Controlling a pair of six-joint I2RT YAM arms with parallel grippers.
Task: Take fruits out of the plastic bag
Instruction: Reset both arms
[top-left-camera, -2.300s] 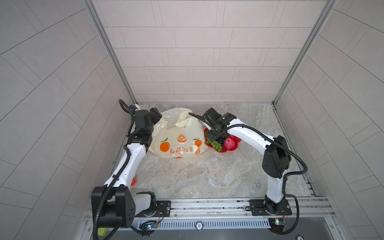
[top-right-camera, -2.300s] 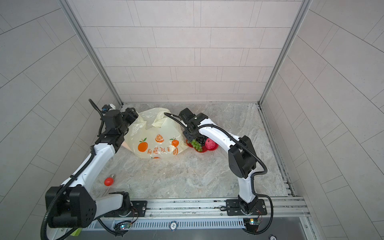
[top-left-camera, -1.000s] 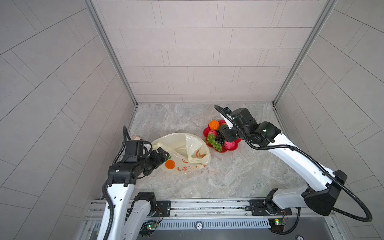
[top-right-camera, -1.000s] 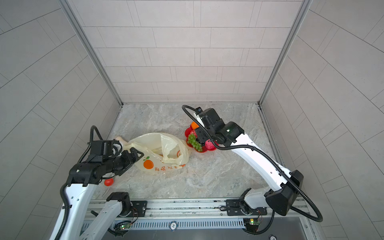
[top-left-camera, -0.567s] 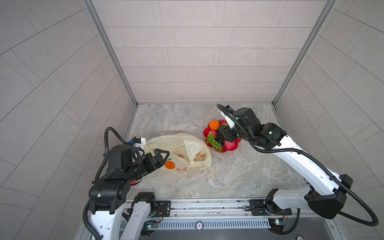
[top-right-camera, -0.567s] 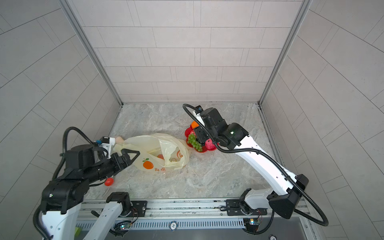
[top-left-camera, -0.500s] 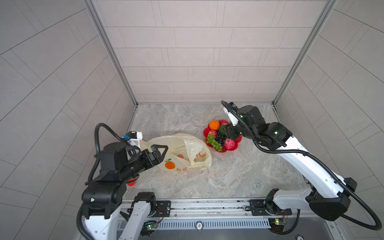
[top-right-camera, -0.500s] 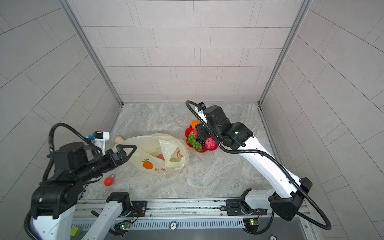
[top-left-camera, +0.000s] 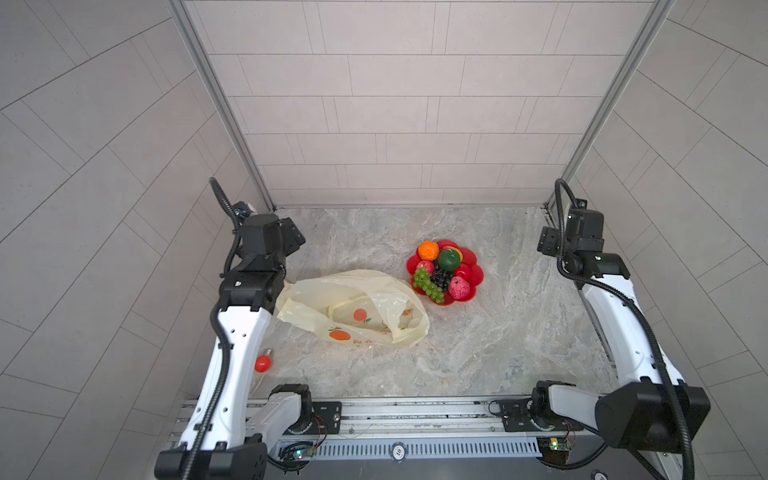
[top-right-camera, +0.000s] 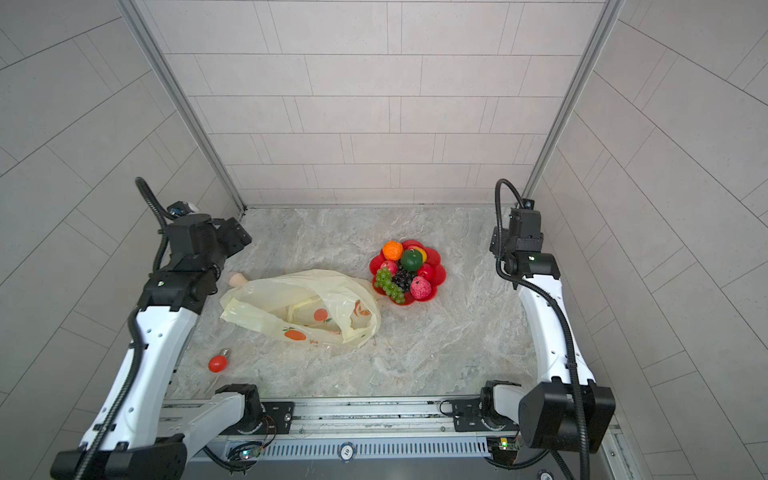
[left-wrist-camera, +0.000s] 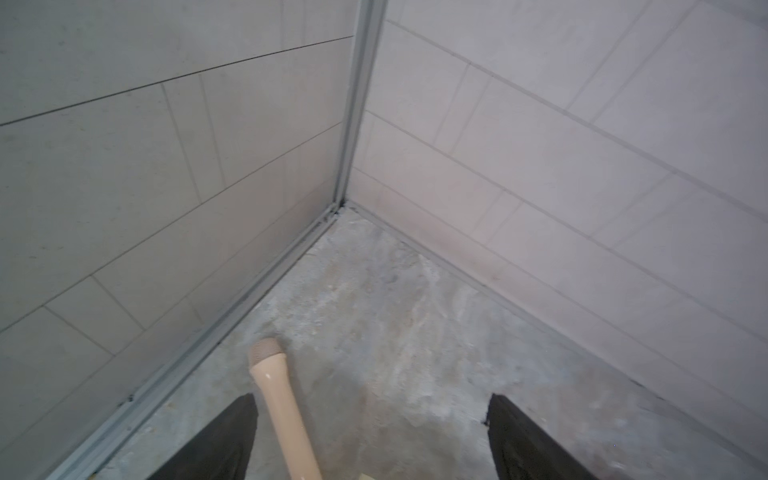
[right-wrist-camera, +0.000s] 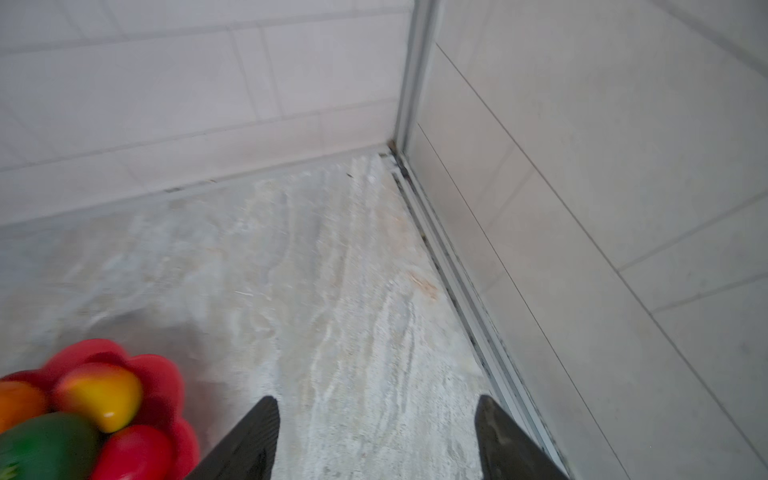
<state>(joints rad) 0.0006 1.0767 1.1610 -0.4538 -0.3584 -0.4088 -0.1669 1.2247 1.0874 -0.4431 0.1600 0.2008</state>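
Note:
The plastic bag lies slumped on the marble floor, pale yellow with printed oranges. Only pale shapes show through its film. The fruits sit heaped on a red flower-shaped plate to its right: an orange, a dark green round fruit, green grapes, dark grapes, a pink bumpy fruit and a mango. My left gripper hangs open by the left wall, holding nothing. By the right wall my right gripper is open and holds nothing.
A beige stick pokes out from under the bag's left end, below my left gripper. A small red bulb-like thing lies near the front left. Tiled walls close in on three sides, with a metal rail in front.
Both arms have drawn back and up to the side walls: the left away from the bag's left end, the right away from the plate. The right jaws have spread wider.

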